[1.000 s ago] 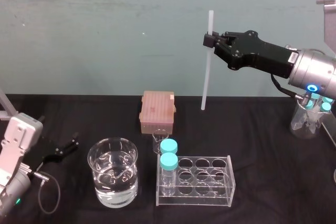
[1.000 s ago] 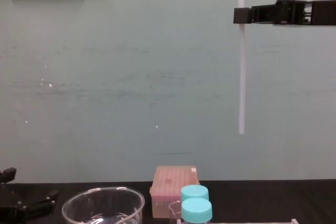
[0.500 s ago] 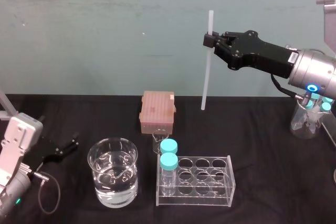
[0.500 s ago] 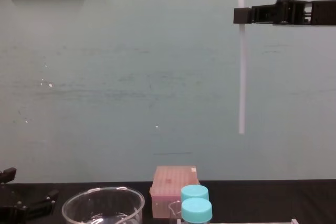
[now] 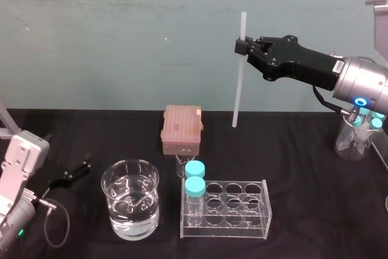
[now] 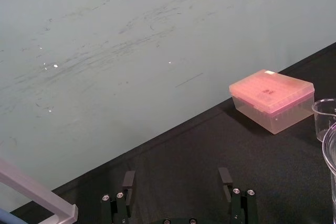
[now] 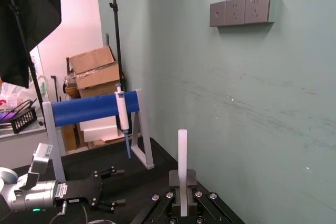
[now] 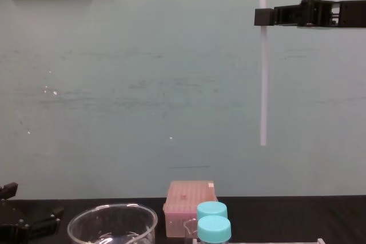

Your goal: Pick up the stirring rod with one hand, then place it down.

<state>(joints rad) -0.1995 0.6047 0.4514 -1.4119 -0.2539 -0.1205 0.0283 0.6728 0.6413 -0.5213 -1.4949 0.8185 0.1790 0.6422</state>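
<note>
The stirring rod is a long whitish translucent stick, hanging upright in the air above the back of the black table. My right gripper is shut on it near its upper end, with a short length sticking out above the fingers. The chest view shows the stirring rod held high by the right gripper, its lower end far above the table. In the right wrist view the stirring rod stands up from between the closed fingers. My left gripper rests low at the table's left, open; the left wrist view shows its fingers spread apart.
A glass beaker of water stands front left. A clear tube rack holds two blue-capped bottles. A pink tip box sits behind them. A jar of capped tubes is at the far right.
</note>
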